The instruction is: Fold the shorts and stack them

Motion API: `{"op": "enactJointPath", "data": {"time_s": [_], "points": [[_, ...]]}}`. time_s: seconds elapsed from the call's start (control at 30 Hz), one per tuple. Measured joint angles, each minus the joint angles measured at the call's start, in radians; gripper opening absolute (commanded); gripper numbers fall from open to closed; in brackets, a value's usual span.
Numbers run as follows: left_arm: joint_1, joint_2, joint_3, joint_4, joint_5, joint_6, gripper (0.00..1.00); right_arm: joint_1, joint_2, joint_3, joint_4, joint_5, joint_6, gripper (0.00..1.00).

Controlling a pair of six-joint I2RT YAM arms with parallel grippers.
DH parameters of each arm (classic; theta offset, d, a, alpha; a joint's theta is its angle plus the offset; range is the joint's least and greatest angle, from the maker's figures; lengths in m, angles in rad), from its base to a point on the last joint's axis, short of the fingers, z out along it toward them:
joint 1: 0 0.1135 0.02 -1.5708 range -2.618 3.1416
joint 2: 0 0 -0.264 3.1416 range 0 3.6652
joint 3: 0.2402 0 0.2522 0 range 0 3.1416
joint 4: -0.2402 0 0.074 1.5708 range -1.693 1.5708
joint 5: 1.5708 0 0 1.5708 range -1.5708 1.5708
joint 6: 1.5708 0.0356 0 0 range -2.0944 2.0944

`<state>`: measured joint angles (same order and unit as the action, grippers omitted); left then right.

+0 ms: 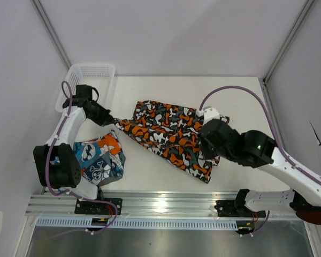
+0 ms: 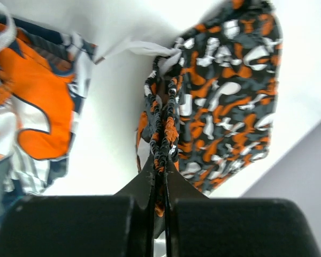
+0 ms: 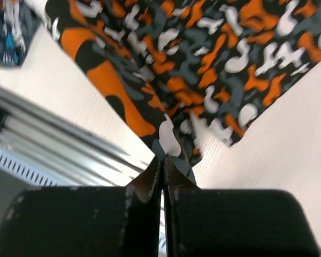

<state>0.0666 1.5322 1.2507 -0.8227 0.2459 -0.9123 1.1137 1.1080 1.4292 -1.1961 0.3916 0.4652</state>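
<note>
The camouflage shorts [image 1: 168, 133] in orange, black, white and grey lie stretched across the middle of the table. My left gripper [image 1: 111, 119] is shut on their gathered waistband [image 2: 163, 134] at the left end. My right gripper [image 1: 209, 147] is shut on a corner of the same shorts [image 3: 176, 144] at their right side, lifting it high. The patchwork skull shorts [image 1: 99, 160] lie crumpled at the front left, beside the left arm's base; they also show in the left wrist view [image 2: 37, 112].
A white mesh basket [image 1: 88, 80] stands at the back left corner. A metal rail [image 1: 160, 206] runs along the table's near edge. White walls and frame posts enclose the table on three sides.
</note>
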Motion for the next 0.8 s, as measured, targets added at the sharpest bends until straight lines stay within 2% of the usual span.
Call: {"op": "enactJointPath", "data": {"time_s": [0.27, 0.47, 0.8], "points": [[0.002, 0.000, 0.072, -0.040, 0.035, -0.149, 0.00, -0.345, 0.029, 0.084, 0.034, -0.224, -0.214, 0.00], [0.002, 0.002, 0.113, -0.068, 0.036, -0.253, 0.00, -0.594, 0.084, 0.119, 0.077, -0.417, -0.315, 0.00], [0.002, 0.016, 0.167, -0.063, 0.063, -0.362, 0.00, -0.753, 0.182, 0.195, 0.119, -0.602, -0.360, 0.00]]}}
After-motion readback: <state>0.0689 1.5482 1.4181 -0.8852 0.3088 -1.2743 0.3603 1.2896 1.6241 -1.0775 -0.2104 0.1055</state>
